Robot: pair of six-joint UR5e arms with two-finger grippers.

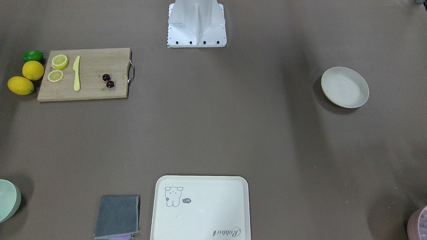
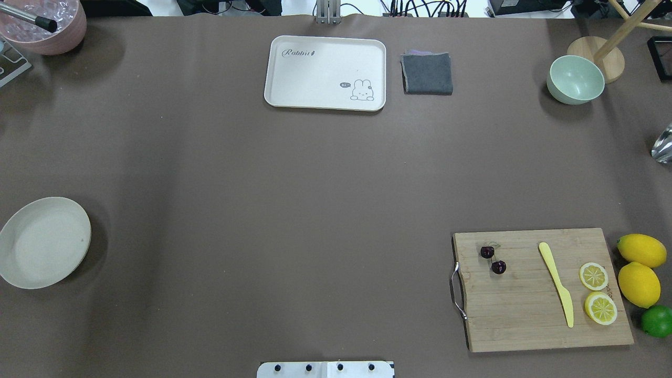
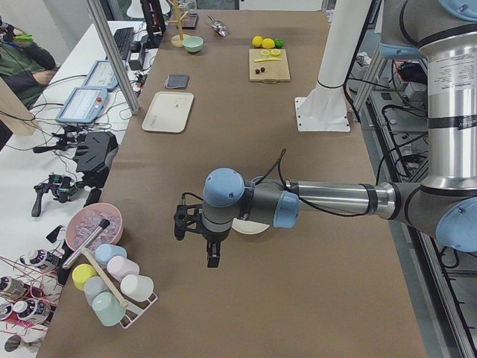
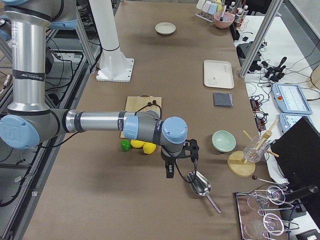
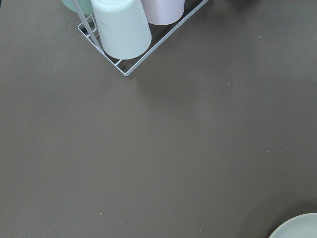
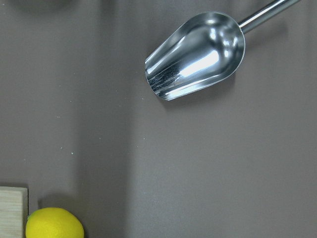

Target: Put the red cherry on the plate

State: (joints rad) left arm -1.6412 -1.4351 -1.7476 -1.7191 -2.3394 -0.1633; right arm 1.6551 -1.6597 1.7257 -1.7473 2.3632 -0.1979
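Overhead view: cherry (image 2: 498, 267) lies on the board (image 2: 525, 310), lower right of frame, near the board's handle end, two fruits joined by stems. Plate (image 2: 44, 242) sits at the left edge, mid-height, well apart from the cherry, nothing in it. On the same board: yellow knife (image 2: 556, 286) and two lemon slices (image 2: 594, 276). Two lemons (image 2: 641, 250) and a lime (image 2: 657, 321) rest on the counter (image 2: 262, 210) just beside the board's right edge. Tray (image 2: 325, 68), cloth (image 2: 427, 73) and bowl (image 2: 575, 80) line the top of the frame. No arm shows in this view. Left side view: left fingers (image 3: 213, 257) hang over the counter near the plate and the cup rack (image 3: 112, 287). Right side view: right fingers (image 4: 169, 172) hang beside a scoop (image 4: 200, 184), just past the lemons. Cannot tell from these views whether either set of fingers is released or clenched; neither wrist view shows them.
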